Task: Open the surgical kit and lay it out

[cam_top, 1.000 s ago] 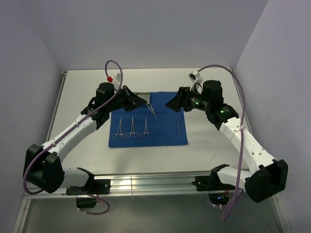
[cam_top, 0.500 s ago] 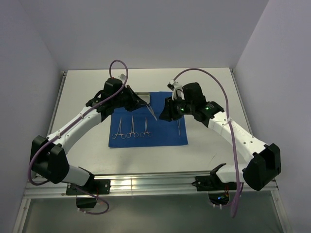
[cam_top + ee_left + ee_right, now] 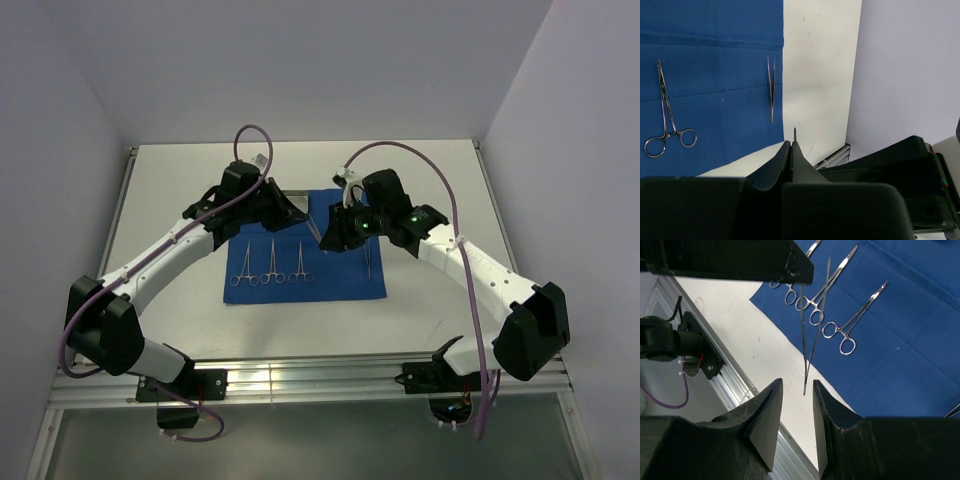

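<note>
White worktop [image 3: 430, 200] carries the blue cloth [image 3: 340, 283] at its middle. On the cloth, three ring-handled clamps [image 3: 272, 262] lie in a row towards its left edge and a second pair of tweezers [image 3: 771, 90] near its right edge. Above the cloth, the left pincer [image 3: 300, 215], pressed together, pinches the held tweezers [image 3: 803, 340]. Their tip hangs at the mouth of the right pincer [image 3: 796, 390], which is partly spread and not closed on them.

The top camera hangs high behind the arm bases [image 3: 190, 383], looking down and forward over the whole table [image 3: 420, 310] to the back wall [image 3: 300, 70]. The left wrist camera sits close, sighting along its fingers [image 3: 777, 170] across the cloth [image 3: 715, 65] towards a wall. The right wrist camera peers down past its fingers [image 3: 765, 415] at the cloth's near edge. All three share cloth and clamps [image 3: 270, 262].
</note>
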